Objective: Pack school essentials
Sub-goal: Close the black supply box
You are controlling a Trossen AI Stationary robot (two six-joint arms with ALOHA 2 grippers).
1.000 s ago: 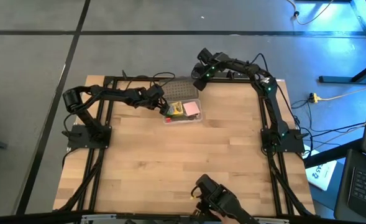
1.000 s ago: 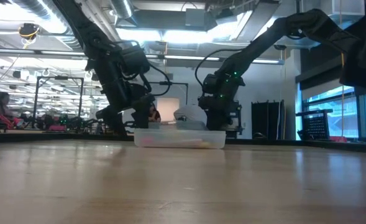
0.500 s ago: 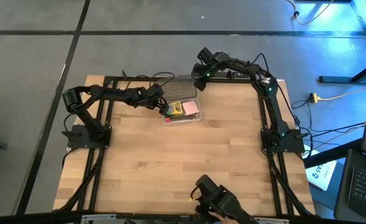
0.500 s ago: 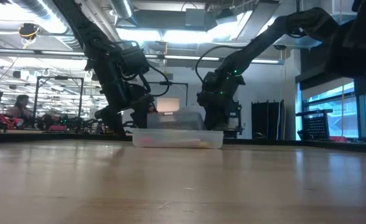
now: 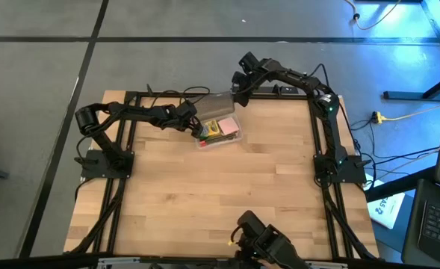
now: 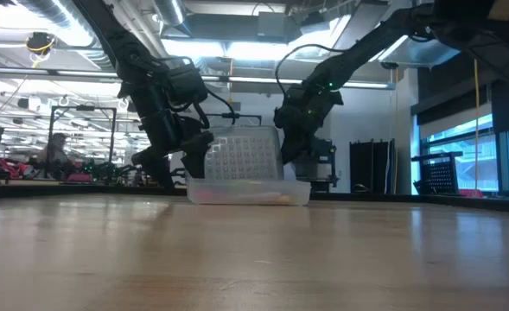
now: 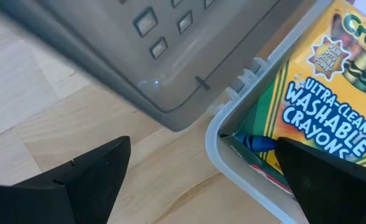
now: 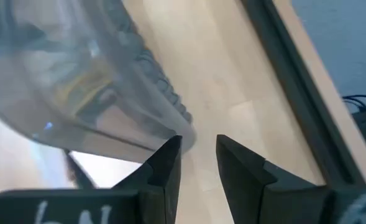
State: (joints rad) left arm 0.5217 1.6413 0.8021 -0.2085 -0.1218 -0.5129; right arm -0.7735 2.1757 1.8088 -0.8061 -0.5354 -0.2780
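A clear plastic case [image 5: 221, 134] sits near the table's far edge, holding a green-and-yellow crayon box [image 7: 319, 106] and a pink pad [image 5: 230, 127]. Its dotted grey lid [image 6: 245, 155] stands nearly upright on its hinge along the case's far side. My left gripper [image 7: 201, 149] is open at the case's left end, one finger outside over the table and one over the crayon box. I cannot tell whether it touches the case. My right gripper [image 5: 238, 94] is shut on the lid's right end. Scissors, pen and pencil are hidden. My right gripper [image 8: 198, 146] has the lid by its rim at the right end [image 8: 184, 132], only at the fingers' free ends, coming from the far right and slanting down. One fingertip [image 8: 170, 149] covers the exact spot. The lid is raised off the table, tilted up on its hinge.
Bare wooden tabletop [image 5: 220, 194] spreads from the case to the near edge. A black frame rail [image 5: 279, 96] runs along the far edge behind the case. A dark camera mount [image 5: 261, 243] sits at the near edge. A person [image 6: 60, 147] is in the room far behind.
My right gripper has risen and drawn a little toward the near edge with the lid's right end. The lid has swung up from lying flat behind the case to nearly upright, while the case and my left gripper have stayed put.
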